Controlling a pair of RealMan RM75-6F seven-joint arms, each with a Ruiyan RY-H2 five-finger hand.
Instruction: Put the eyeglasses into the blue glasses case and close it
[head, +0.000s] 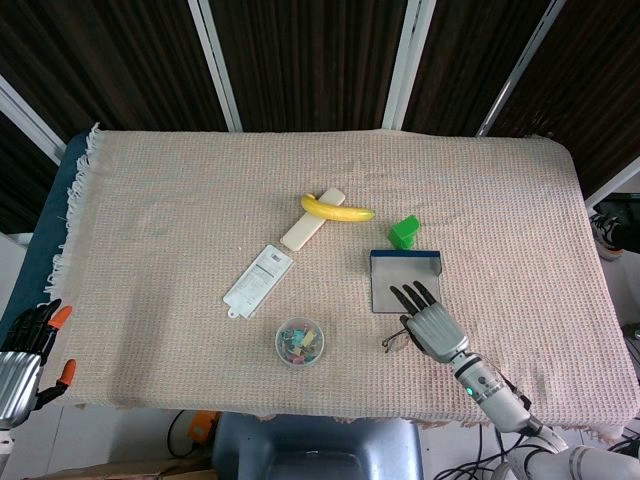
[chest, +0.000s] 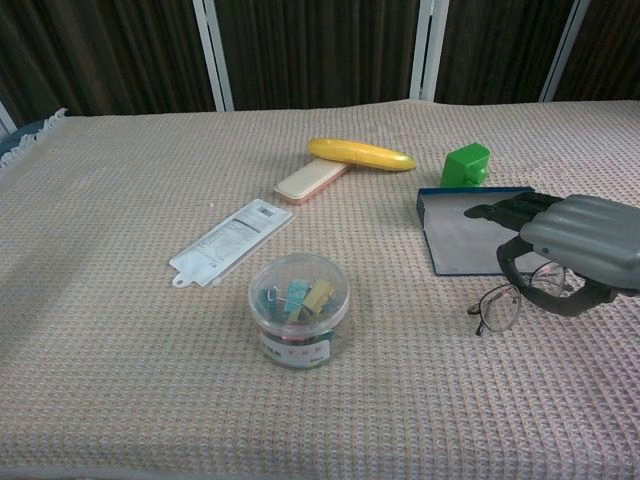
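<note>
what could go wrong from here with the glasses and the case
The right hand seems to hold the eyeglasses by one side only, with a lens hanging free; they might slip or twist on the way. The blue case lies loose on the cloth just ahead, so the fingers could nudge it away. The green block beside it may get bumped.

High overhead head view, low near chest view, same table (head: 150, 200).
</note>
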